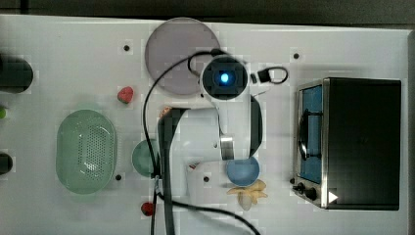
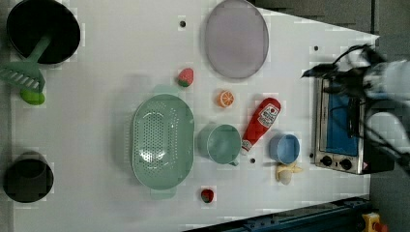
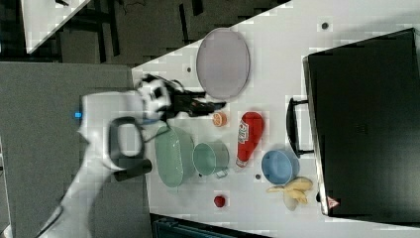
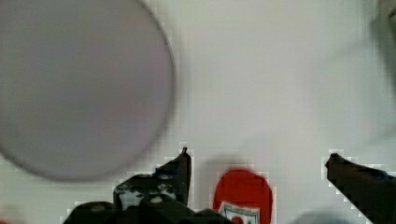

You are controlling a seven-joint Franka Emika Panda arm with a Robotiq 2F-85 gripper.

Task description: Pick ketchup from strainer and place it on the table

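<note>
1. The gripper (image 4: pixel 257 161) hangs above the worktop (image 2: pixel 96 135) with its jaws spread wide and nothing between them.
2. The ketchup (image 2: pixel 261 123) lies flat on the worktop below it, out of the strainer (image 2: pixel 163 141); its white-and-red label is too small to read.
3. The arm (image 3: pixel 106 134) reaches in over the strainer in the right view.
4. A green cup (image 2: pixel 220 144) and a blue cup (image 2: pixel 285 148) flank the bottle; an orange slice (image 2: pixel 225 98) and a grey-lilac plate (image 2: pixel 236 38) lie nearby.

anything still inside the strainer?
Nothing visible inside: the strainer shows a bare perforated bottom. The ketchup lies on the table between the green cup and blue cup.
</note>
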